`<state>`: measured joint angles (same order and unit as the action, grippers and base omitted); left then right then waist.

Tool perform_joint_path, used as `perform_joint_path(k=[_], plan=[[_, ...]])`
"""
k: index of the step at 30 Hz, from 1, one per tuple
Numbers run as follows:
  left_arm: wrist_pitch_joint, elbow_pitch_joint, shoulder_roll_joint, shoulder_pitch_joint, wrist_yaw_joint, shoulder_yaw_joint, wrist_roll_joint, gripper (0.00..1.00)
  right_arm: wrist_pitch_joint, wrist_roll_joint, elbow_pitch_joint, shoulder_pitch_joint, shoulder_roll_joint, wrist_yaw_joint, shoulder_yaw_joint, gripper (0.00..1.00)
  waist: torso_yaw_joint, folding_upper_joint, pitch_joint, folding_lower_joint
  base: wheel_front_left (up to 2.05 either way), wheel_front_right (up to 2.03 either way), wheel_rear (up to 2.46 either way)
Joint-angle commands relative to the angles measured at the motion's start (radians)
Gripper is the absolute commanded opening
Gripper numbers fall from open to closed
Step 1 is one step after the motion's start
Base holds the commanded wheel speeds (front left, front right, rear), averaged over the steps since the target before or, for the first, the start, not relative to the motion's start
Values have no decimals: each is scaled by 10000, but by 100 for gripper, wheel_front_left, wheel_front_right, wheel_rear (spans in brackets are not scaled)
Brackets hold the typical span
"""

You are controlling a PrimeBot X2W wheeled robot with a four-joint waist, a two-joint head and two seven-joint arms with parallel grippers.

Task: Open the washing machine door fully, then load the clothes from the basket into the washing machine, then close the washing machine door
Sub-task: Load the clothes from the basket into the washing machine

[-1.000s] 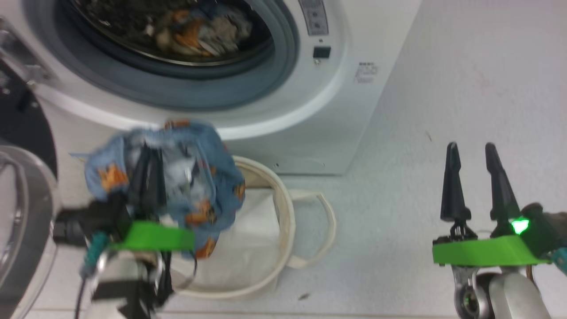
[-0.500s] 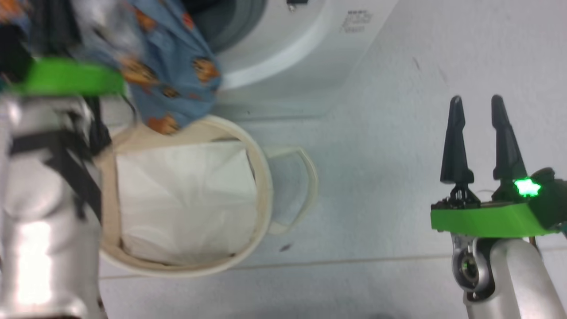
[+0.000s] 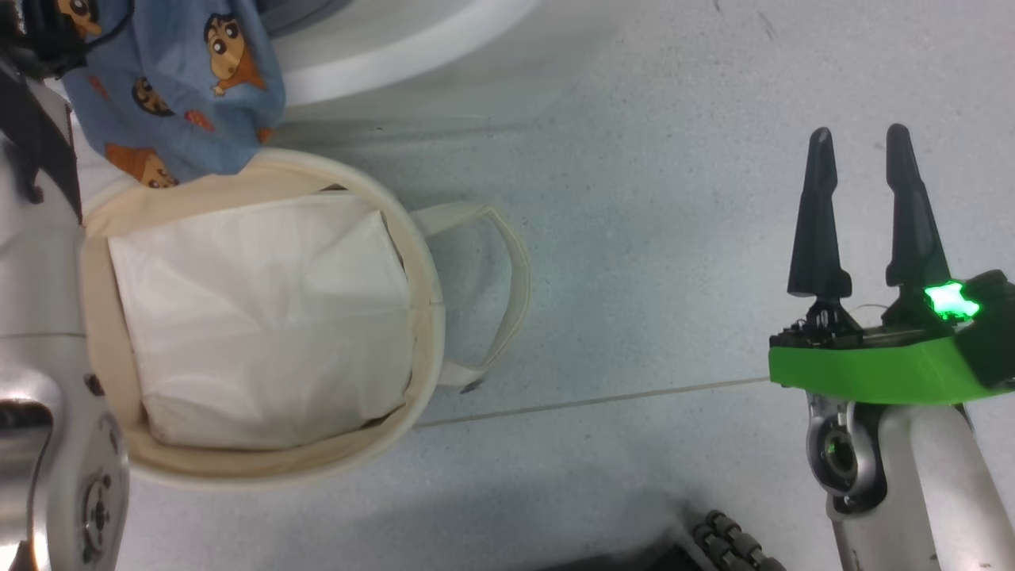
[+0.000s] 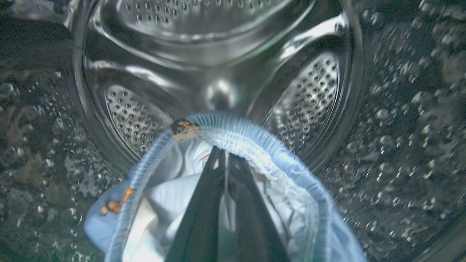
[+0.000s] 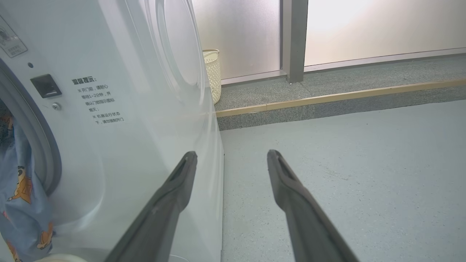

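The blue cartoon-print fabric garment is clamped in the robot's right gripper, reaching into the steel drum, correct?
Not quite: it is the left gripper that is shut on the blue cartoon-print fabric garment, reaching into the steel drum, as the left wrist view shows. The right gripper stands open and empty.

Clothes (image 3: 182,87) blue, orange cartoon print. Basket (image 3: 424,262) cream, white sheet (image 3: 262,317) inside. Washing machine (image 5: 138,120) white, floor (image 3: 650,238) grey.
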<state>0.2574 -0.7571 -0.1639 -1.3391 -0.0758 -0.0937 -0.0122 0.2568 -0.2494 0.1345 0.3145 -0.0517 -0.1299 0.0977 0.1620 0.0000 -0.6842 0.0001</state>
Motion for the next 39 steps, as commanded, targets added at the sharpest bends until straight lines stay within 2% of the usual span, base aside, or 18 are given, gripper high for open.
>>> perform_joint_path(k=[1, 2, 7, 14, 21, 29, 34, 39], plan=[[43, 218, -493, -172, -69, -1, 102, 80, 49, 4, 350, -11, 14, -8, 237, 100, 37, 0, -86, -1, 0, 0, 0], [43, 73, -493, -251, -93, 97, 181, 100, 49, 32, 352, -8, 14, -8, 250, 100, 21, 0, -149, -1, 0, 0, 0], [43, -666, -393, -484, 4, 409, 232, 100, 49, 166, 284, 101, 14, -8, 445, 100, -121, 0, -346, -1, 0, 0, 0], [43, -495, -83, -17, 60, 476, 8, 100, 49, 365, 44, 294, 14, -8, 610, 100, -469, 0, -82, -1, 0, 0, 0], [43, -365, 174, 1366, 243, 692, -56, 100, 49, 371, -204, 184, 14, -8, 484, 100, -816, 0, 951, -1, 0, 0, 0], [43, -901, 460, 2709, 501, 1068, -78, 100, 49, 539, -535, -237, 14, -8, 594, 100, -1329, 0, 2168, -1, 0, 0, 0], [44, -364, 580, 3558, 527, 1073, -224, 100, 49, 416, -643, -394, 14, -8, 683, 100, -1371, 0, 2824, -1, 0, 0, 0], [44, 588, 757, 5275, 622, 1247, -271, 100, 49, 233, -748, -682, 14, -8, 621, 100, -1384, 0, 3662, -1, 0, 0, 0]])
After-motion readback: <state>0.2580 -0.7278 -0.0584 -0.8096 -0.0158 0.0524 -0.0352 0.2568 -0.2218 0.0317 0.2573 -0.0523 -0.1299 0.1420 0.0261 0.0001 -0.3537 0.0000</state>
